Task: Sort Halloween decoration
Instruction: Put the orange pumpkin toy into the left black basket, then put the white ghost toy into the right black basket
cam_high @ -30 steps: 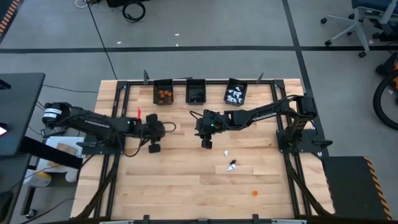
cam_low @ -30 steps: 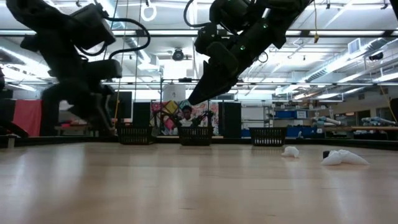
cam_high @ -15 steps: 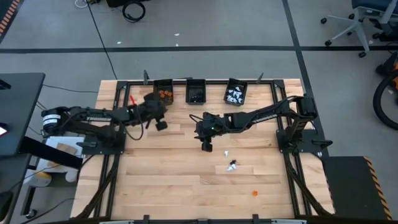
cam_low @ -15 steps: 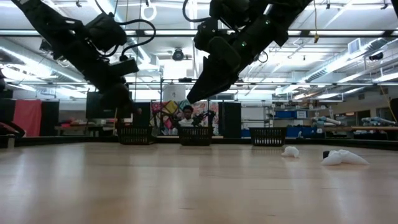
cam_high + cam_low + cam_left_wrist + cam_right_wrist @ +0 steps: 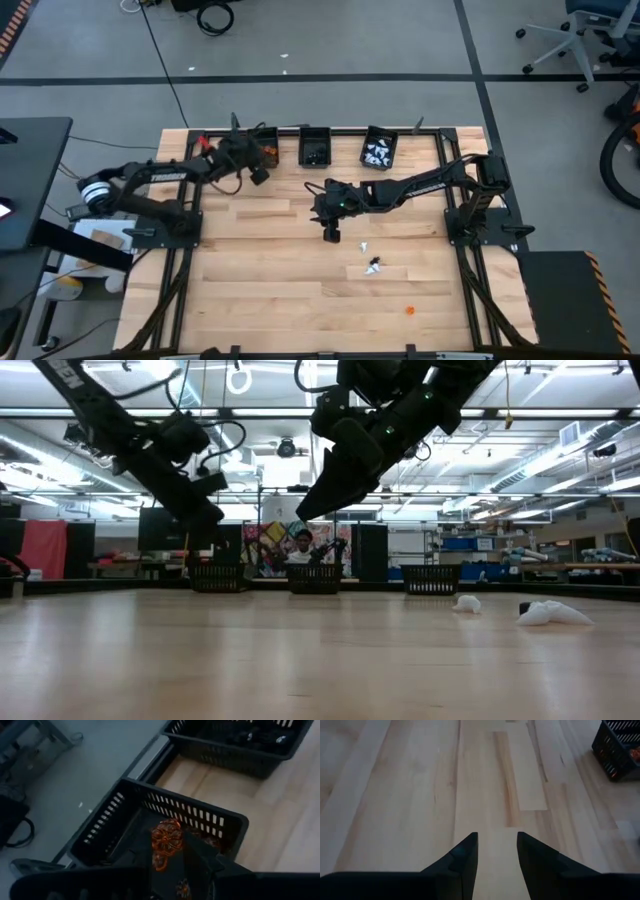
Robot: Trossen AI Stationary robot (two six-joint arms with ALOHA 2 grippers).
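A: Which step is this?
B: A drop-off, I'd judge. The left gripper (image 5: pixel 169 851) pinches an orange trinket (image 5: pixel 166 837) above the far-left bin (image 5: pixel 150 805) (orange ones lie inside). Next: open over it.
A: The right gripper (image 5: pixel 497 851)?
B: Empty, fingers apart, mid-table. The near white trinkets (image 5: pixel 371 256) are too small to identify.

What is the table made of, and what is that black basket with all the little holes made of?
The table looks like pale wood: long boards with grain lines and a smooth, slightly shiny finish. The black basket looks like hard plastic, matte, with neat molded slots in its walls, though I can't be sure from looks alone.
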